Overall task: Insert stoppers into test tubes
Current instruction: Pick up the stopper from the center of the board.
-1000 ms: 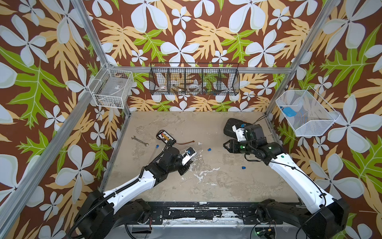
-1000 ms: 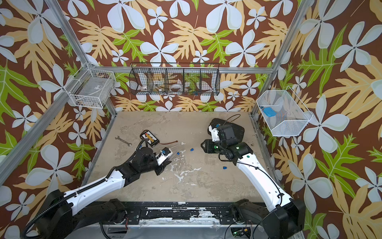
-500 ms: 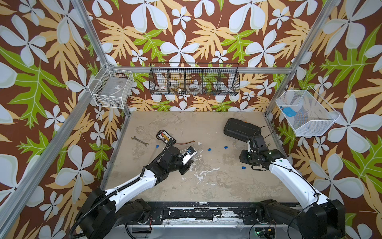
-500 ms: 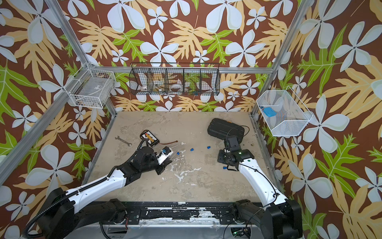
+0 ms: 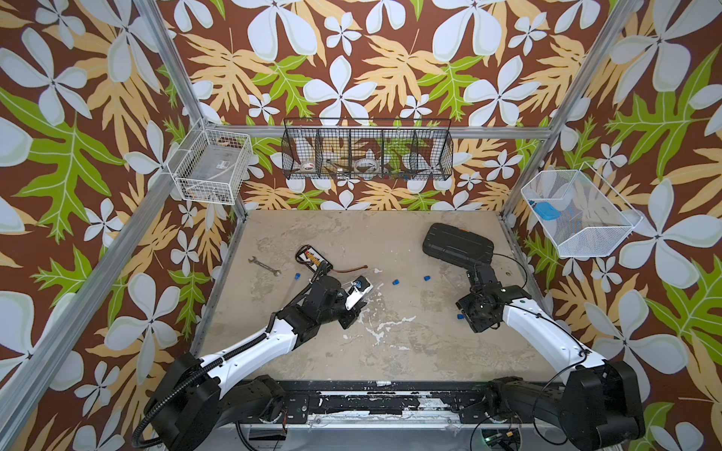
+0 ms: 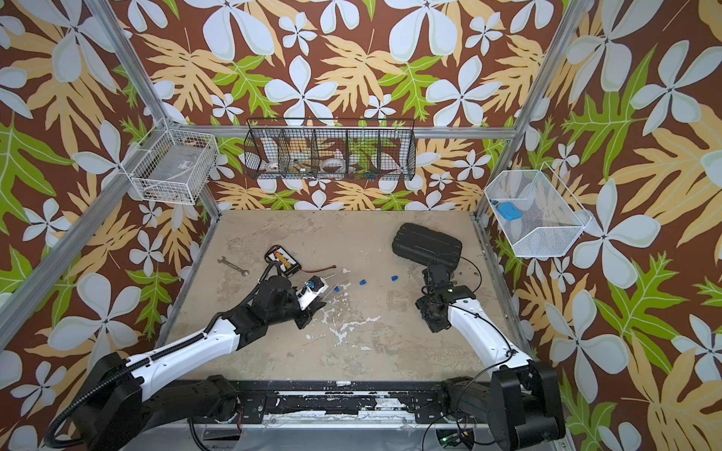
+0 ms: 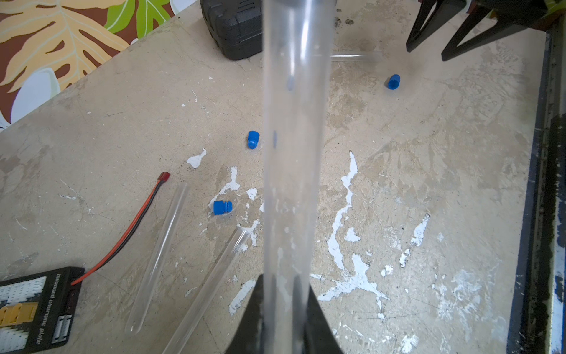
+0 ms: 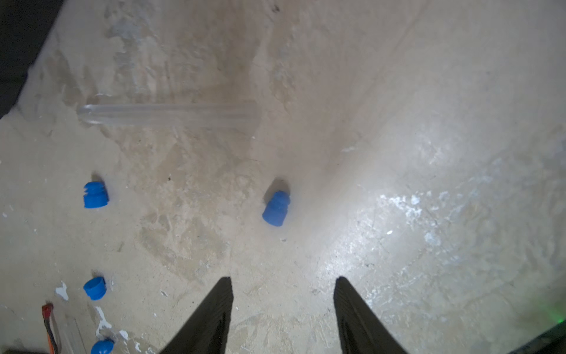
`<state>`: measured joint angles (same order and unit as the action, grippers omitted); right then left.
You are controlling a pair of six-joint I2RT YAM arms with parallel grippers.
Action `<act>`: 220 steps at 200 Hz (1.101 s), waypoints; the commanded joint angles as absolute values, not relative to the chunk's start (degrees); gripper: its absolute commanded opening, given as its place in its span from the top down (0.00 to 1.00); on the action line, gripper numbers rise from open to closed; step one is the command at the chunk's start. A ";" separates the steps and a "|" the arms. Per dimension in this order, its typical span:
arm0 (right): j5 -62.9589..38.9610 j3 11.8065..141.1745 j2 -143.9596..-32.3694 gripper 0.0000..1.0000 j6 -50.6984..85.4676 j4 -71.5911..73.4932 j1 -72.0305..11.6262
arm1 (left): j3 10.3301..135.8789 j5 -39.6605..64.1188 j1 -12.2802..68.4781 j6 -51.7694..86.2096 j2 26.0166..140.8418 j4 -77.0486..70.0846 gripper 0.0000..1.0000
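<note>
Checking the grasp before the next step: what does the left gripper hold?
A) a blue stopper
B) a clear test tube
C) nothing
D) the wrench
B: the left wrist view shows the left gripper shut on a clear test tube running out between its fingers.

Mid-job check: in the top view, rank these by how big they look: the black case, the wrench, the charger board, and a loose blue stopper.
1. black case, clearly largest
2. charger board
3. wrench, about as long as the board but far thinner, so this is a close call
4. blue stopper, by far the smallest
</note>
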<state>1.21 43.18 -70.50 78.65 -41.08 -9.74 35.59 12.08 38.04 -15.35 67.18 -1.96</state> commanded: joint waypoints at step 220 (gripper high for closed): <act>-1.14 47.71 -87.80 0.62 83.69 -36.36 -6.78 | 36.56 12.66 38.01 -18.03 68.64 -2.55 1.00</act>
<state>-1.52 47.37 -87.24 83.72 -35.66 -6.79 36.03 12.29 38.04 -17.87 68.55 -1.91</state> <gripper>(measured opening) 0.394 0.169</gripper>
